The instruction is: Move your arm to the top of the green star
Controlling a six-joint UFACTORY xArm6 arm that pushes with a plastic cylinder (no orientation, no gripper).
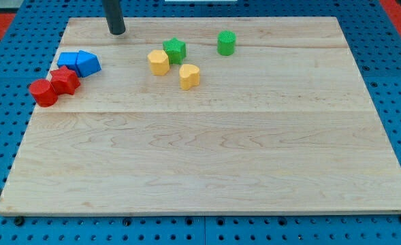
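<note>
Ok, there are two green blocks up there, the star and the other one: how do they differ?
The green star has pointed arms; the green cylinder is round. The green star sits against a yellow block, while the green cylinder stands alone, farther to the view's right. The green star is nearer my tip, which sits to its upper left; the green cylinder is farther off. Both are the same green and lie near the board's top edge.

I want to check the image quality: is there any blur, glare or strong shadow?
Camera view: sharp and evenly lit, no glare on the wooden board; blocks such as the green star cast only faint shadows; my tip is crisp, toward the view's left of the star.
</note>
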